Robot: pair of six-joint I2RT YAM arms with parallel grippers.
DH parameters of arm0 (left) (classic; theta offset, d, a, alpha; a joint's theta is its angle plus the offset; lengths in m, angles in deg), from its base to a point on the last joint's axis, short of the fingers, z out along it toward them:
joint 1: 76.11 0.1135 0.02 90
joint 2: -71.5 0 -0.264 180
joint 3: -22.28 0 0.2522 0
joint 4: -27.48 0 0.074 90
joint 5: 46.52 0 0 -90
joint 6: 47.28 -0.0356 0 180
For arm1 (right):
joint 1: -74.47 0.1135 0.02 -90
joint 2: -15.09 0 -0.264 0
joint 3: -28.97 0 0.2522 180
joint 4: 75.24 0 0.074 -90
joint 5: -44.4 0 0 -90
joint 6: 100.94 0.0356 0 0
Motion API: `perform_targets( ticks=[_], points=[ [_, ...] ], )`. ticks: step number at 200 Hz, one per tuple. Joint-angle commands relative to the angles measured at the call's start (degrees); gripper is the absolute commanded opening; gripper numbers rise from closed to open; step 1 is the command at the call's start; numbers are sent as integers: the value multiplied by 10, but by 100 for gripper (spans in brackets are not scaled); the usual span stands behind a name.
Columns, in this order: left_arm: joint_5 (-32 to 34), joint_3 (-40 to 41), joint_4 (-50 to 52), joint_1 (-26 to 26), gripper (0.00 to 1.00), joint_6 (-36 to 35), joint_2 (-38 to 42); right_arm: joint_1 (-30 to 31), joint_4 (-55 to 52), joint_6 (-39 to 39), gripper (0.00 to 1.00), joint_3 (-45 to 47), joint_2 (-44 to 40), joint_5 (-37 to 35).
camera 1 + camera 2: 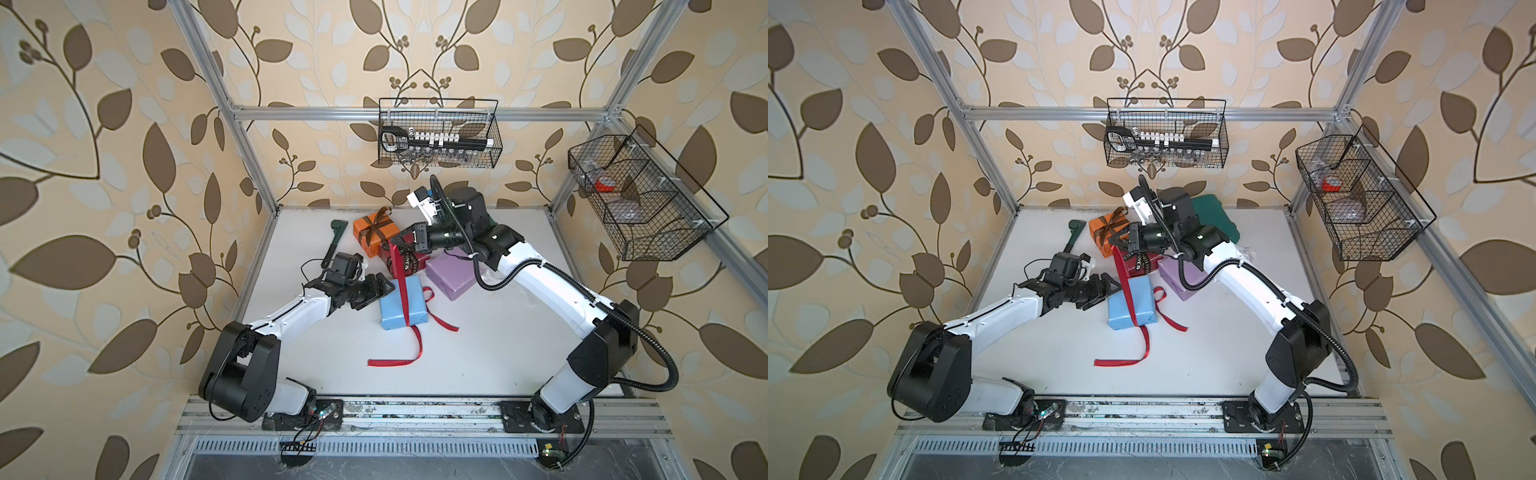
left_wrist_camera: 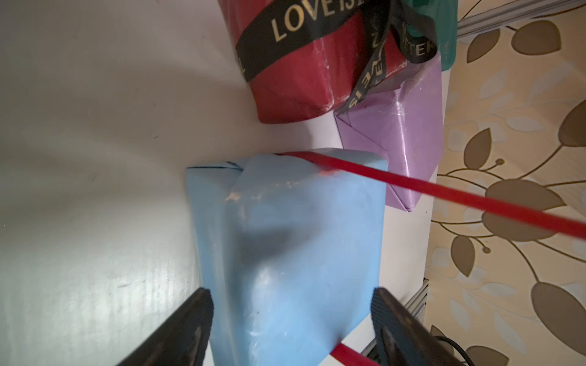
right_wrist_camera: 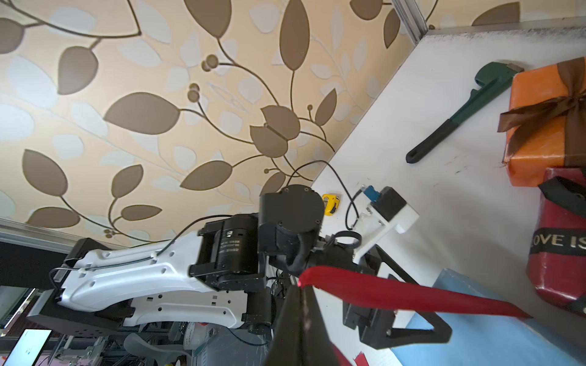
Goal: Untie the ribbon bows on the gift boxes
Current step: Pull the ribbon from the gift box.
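Your right gripper (image 1: 394,241) is pinched on the red ribbon (image 1: 400,272), stretched up from the blue box (image 1: 392,309) mid-table; your left gripper (image 1: 386,287) is at that box's left edge, jaws apart. The back basket (image 1: 495,137) holds sockets (image 1: 436,139); the side basket (image 1: 665,243), red tape (image 1: 604,183).

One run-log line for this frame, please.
left gripper: open, at left edge of light blue paper-wrapped box | right gripper: shut on red satin ribbon, bow undone, strand taut above box | brown ribbon bow on orange box: tied
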Motion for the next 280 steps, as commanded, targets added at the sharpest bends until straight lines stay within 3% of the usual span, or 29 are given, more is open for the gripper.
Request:
perform_targets(
  ticks=[1,88,194,241,280],
  points=[
    [-12,-24,-22,-17,82,-11,-39,-4,1,-13,0,-35,4,19],
    [48,-69,59,-55,83,-47,-119,-40,-9,-10,0,-93,-11,35],
    [39,-75,83,-57,82,-49,-135,-112,1,-10,0,-194,-39,28],
    [32,-76,89,-56,83,-51,-141,-125,43,2,0,-132,-70,17],
    [15,-102,125,-56,89,-70,-110,-125,89,26,0,-19,-91,61]
  ],
)
